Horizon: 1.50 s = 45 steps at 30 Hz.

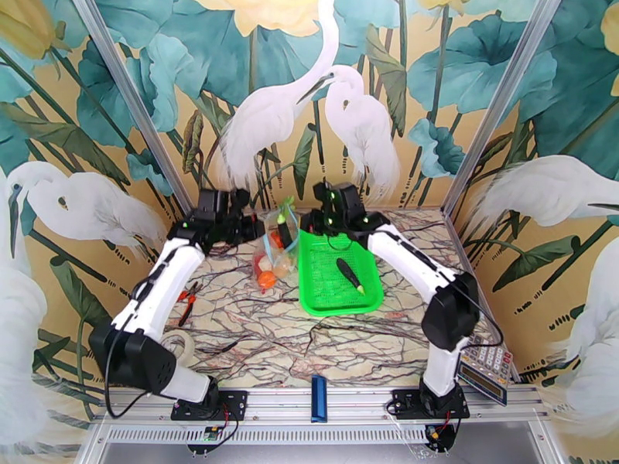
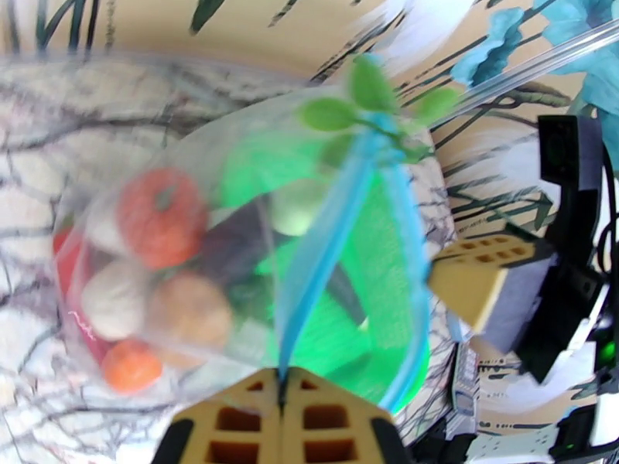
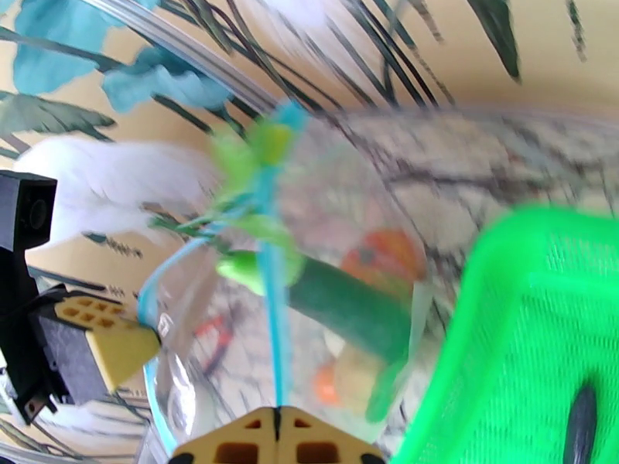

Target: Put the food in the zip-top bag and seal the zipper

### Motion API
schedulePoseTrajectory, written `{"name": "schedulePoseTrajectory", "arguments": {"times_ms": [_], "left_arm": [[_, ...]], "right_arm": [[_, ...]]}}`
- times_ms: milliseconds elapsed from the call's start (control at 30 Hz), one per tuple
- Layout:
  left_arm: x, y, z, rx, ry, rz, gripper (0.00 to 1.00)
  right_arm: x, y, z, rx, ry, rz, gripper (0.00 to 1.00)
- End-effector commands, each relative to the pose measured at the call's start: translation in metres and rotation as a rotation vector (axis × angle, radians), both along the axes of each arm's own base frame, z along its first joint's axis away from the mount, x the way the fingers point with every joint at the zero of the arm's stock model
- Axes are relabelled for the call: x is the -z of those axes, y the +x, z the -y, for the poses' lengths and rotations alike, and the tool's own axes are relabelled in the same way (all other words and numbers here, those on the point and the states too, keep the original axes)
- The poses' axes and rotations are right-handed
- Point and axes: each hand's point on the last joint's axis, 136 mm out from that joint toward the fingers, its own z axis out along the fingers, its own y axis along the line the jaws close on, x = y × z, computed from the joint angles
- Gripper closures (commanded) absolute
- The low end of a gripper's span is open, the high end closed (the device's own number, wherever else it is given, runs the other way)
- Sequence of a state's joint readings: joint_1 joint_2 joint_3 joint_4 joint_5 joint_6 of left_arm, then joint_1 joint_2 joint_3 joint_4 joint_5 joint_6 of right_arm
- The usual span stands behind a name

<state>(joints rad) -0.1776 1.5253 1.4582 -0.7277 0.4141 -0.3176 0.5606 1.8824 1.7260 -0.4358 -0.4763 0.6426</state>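
Clear bag (image 2: 232, 141) of food (image 2: 161, 216) is held by its blue zipper (image 2: 321, 241), pinched in left gripper (image 2: 282, 378) and right gripper (image 3: 276, 416) jaws.

A clear zip-top bag (image 1: 276, 245) is held upright, its light-blue zipper (image 2: 329, 233) parted along the middle. Inside, toy vegetables (image 2: 159, 218) are bunched; green leaves (image 2: 329, 114) poke out the top. One dark eggplant (image 1: 350, 275) lies outside.

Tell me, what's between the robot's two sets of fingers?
The zip-top bag, with toy vegetables inside, is held between the left fingers and right fingers. The top view shows it best.
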Motion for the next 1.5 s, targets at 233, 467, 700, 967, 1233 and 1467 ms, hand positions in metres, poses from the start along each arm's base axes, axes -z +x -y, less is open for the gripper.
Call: {"name": "schedulePoseTrajectory", "arguments": {"times_ms": [233,467,700,967,1233,1467], "left_arm": [[0.055,0.056,0.005,-0.021,-0.005,-0.076,1.00],[0.048,0.057,-0.004,-0.055,0.031,-0.038,1.00],[0.013,0.074,-0.017,-0.075,0.066,0.040,1.00],[-0.035,0.046,-0.017,-0.075,0.023,0.112,1.00],[-0.001,0.032,-0.054,-0.183,0.053,0.086,1.00],[-0.015,0.068,-0.041,-0.139,0.007,0.098,1.00]], "right_arm": [[0.058,0.047,-0.007,0.046,-0.083,-0.066,1.00],[0.049,0.058,-0.009,0.065,-0.070,-0.016,1.00],[0.007,0.074,-0.004,0.116,-0.053,0.104,1.00],[-0.045,0.039,0.003,0.087,0.047,0.154,1.00],[0.008,0.036,0.026,0.148,-0.036,0.076,1.00],[-0.002,0.065,0.002,0.113,-0.020,0.088,1.00]]}}
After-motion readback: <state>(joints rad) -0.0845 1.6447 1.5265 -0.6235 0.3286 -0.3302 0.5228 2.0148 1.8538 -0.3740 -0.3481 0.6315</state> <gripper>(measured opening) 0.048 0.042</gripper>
